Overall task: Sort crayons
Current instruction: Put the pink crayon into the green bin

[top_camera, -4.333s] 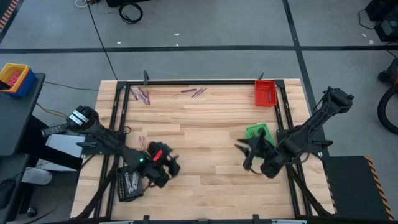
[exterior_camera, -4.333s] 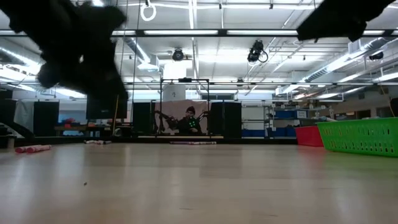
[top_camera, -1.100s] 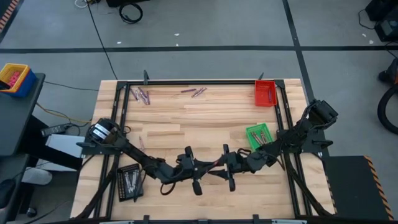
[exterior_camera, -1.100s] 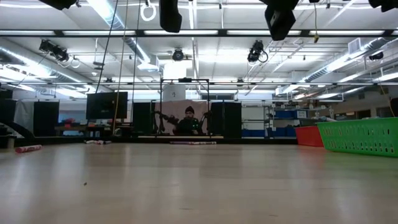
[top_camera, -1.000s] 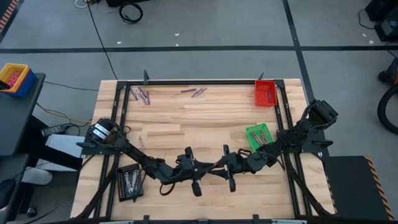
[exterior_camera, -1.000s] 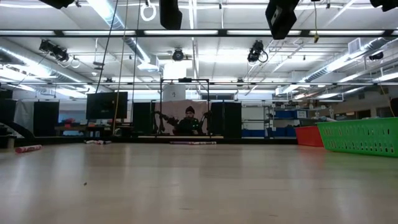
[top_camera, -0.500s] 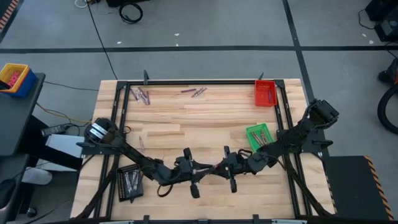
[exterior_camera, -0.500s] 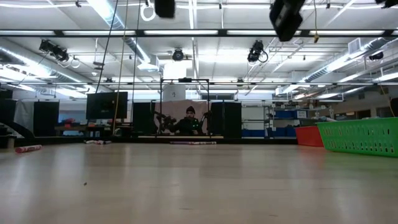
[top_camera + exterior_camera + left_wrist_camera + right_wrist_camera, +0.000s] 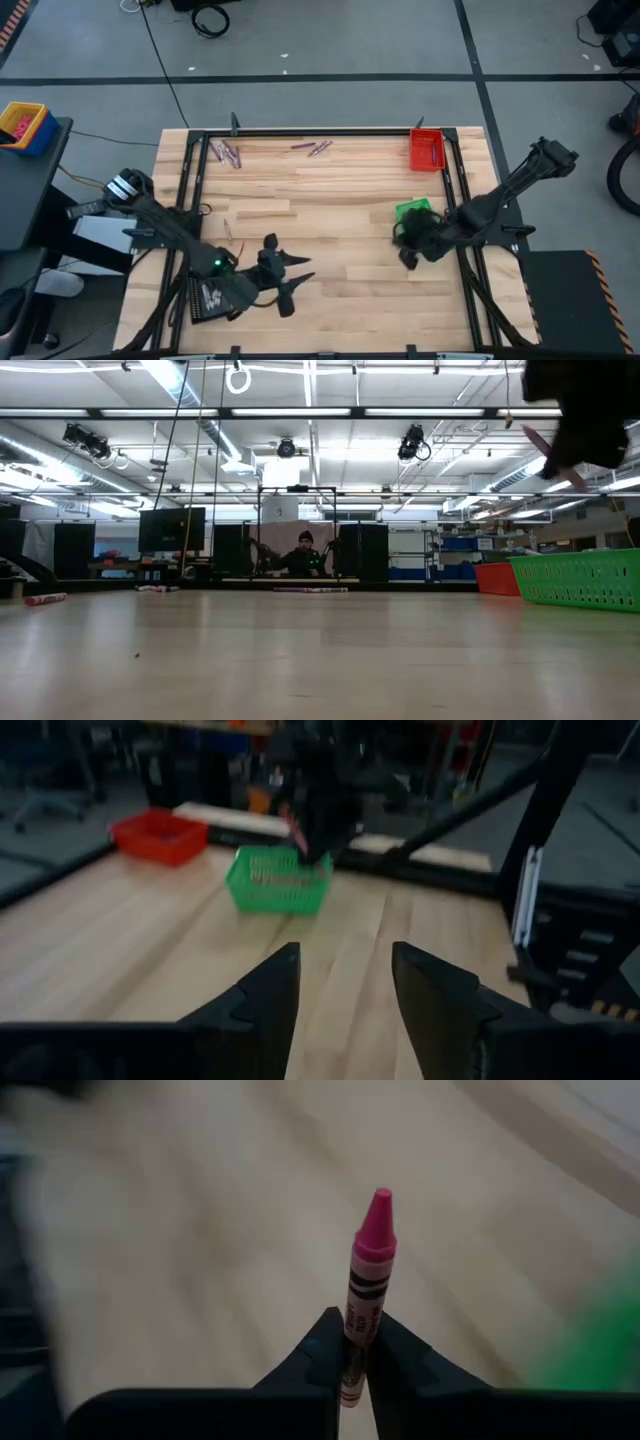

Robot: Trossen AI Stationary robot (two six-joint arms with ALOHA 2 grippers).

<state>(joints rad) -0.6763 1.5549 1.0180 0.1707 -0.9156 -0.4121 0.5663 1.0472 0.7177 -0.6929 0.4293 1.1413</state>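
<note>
My right gripper (image 9: pixel 405 250) is shut on a pink crayon (image 9: pixel 368 1295), just near of the green tray (image 9: pixel 415 211) and well above the table; it also shows in the low view (image 9: pixel 580 420). My left gripper (image 9: pixel 293 285) is open and empty at the front left, beside the black tray (image 9: pixel 205 297) that holds several crayons; its fingers (image 9: pixel 345 990) point toward the green tray (image 9: pixel 277 880). Loose crayons lie flat on the table at the far left (image 9: pixel 228 153), the far middle (image 9: pixel 318 148) and the left (image 9: pixel 228 230). My right gripper pinches the pink crayon near its blunt end (image 9: pixel 352 1342) between its two fingers. The crayon lies along the fingers, and its pointed tip (image 9: pixel 379 1205) sticks out past the fingertips. It is lifted clear of the table; in the low view it shows slanting (image 9: pixel 538 440).
A red tray (image 9: pixel 427 149) stands at the far right corner. A black frame (image 9: pixel 190 190) runs along the table's left, far and right edges. A person (image 9: pixel 305 550) sits far behind the table. Bare wood (image 9: pixel 340 215) lies in the middle.
The two grippers stood close together over the table's near middle. My left gripper has drawn back toward the left edge, near the black tray. My right gripper has gone toward the right edge, up to the green tray, carrying the pink crayon.
</note>
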